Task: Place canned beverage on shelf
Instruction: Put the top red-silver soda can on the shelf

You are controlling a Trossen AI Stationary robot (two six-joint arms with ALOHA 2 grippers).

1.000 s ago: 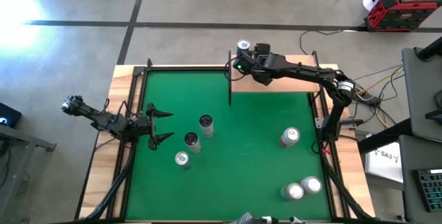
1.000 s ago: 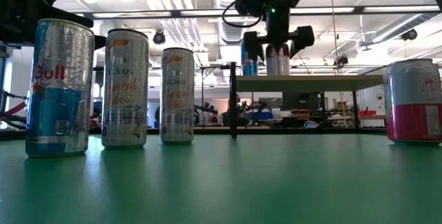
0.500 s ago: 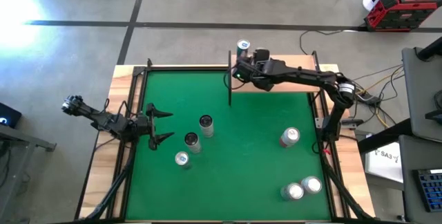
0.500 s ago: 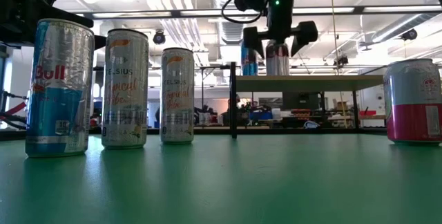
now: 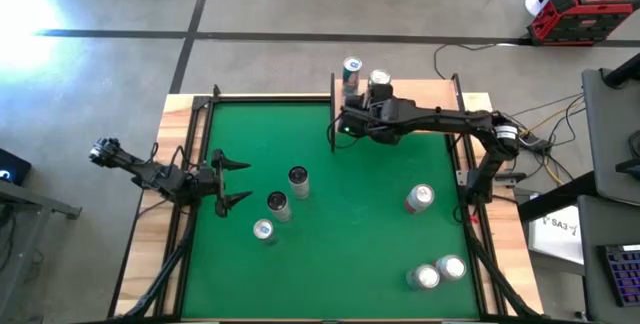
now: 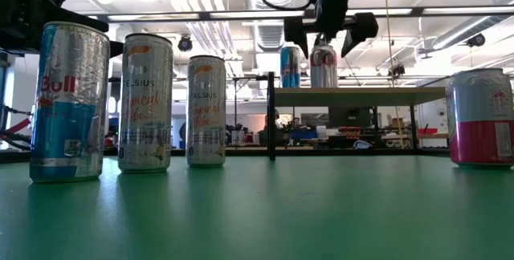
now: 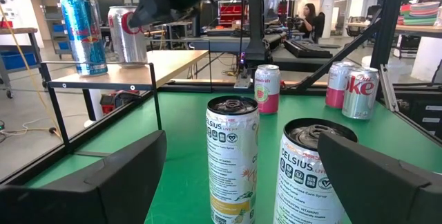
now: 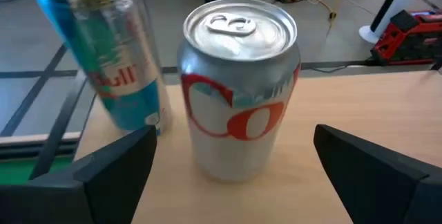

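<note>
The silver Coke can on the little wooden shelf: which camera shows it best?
The right wrist view: the silver Coke can fills the picture, upright on the shelf. High view shows only its top; low and left wrist views show it small.

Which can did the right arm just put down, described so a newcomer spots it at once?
Find the shelf, the pale-wood board at the green table's far edge. Two cans stand on it near its left end, and the open right gripper hovers just off one. That is the silver Coke can with red lettering, shorter and wider than the slim blue-and-silver Red Bull can beside it.
</note>
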